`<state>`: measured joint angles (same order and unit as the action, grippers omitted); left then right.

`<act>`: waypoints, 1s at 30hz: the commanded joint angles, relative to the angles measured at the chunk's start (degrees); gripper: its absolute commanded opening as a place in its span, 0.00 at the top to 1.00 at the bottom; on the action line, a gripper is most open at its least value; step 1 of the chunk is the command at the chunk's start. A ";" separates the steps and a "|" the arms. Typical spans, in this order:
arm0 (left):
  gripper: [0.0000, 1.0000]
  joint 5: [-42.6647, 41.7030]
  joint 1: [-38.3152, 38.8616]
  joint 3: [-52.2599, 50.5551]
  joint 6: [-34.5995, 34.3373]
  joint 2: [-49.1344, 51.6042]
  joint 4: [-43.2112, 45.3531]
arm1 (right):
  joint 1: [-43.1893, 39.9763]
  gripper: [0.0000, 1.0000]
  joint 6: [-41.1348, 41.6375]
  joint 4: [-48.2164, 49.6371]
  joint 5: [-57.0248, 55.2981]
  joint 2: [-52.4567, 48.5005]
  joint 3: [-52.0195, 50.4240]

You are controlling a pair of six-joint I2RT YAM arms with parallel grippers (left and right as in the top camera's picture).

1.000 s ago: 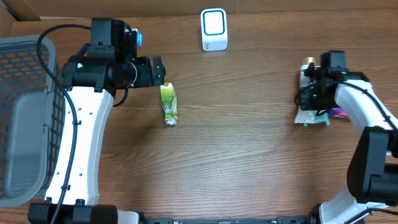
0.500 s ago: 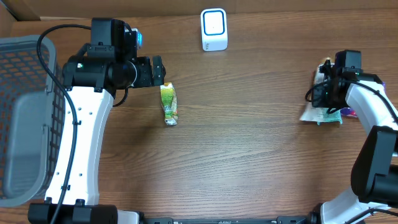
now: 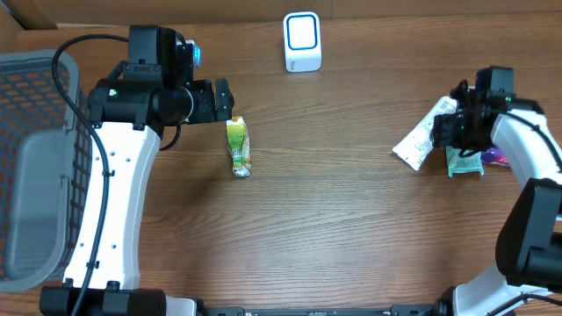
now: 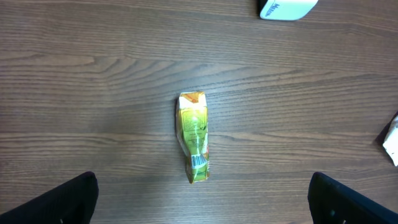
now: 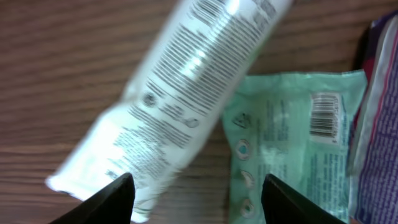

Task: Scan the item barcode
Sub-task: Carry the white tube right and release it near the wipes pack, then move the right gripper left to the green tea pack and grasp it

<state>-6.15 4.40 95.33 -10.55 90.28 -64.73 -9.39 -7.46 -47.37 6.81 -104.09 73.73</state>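
Observation:
A white printed tube (image 3: 414, 145) lies slanted on the table just left of my right gripper (image 3: 452, 132). In the right wrist view the tube (image 5: 186, 81) looks blurred and runs diagonally above the open right gripper (image 5: 196, 199), with nothing between the jaws. Next to it is a green packet (image 5: 292, 137) with a barcode (image 5: 325, 114) facing up. The white scanner (image 3: 302, 41) stands at the back middle. My left gripper (image 3: 226, 101) hovers wide open over a yellow-green pouch (image 4: 193, 137), apart from it.
A grey mesh basket (image 3: 35, 158) fills the left edge. A purple packet (image 5: 379, 124) lies right of the green packet (image 3: 464, 162). The pouch (image 3: 238, 147) sits left of centre. The scanner's base (image 4: 287, 7) shows at the top of the left wrist view.
My right gripper has opened and let go of the white tube, which has swung out to its left onto the table. The left arm has not moved.

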 commanded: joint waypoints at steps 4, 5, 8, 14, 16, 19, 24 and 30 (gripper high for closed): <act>0.01 0.26 0.11 0.39 0.24 0.48 0.22 | 0.70 0.27 0.20 -6.95 19.76 0.92 13.18; 0.00 0.26 0.11 0.39 0.24 0.48 0.22 | 0.98 0.25 0.20 -7.93 23.17 0.92 14.64; 0.01 0.26 0.11 0.39 0.24 0.48 0.22 | 2.58 0.00 0.22 -8.04 36.48 0.92 16.92; 0.00 0.26 0.11 0.39 0.24 0.48 0.22 | 9.14 0.00 6.14 -3.43 45.20 0.79 16.22; 0.00 0.26 0.11 0.39 0.24 0.48 0.22 | 12.70 0.00 10.34 -1.77 43.28 0.72 16.22; 0.00 0.26 0.11 0.39 0.24 0.48 0.22 | 18.67 0.00 14.19 1.51 37.57 0.37 16.22; 0.01 0.24 0.20 0.39 0.26 0.48 0.22 | 29.83 0.01 24.65 7.58 22.18 -1.60 16.22; 0.00 0.26 0.20 0.39 0.24 0.48 0.22 | 39.80 0.02 30.53 14.05 13.92 -5.70 16.22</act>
<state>-6.15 4.40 95.33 -10.55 90.28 -64.71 27.53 16.93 -34.79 28.86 -107.31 89.58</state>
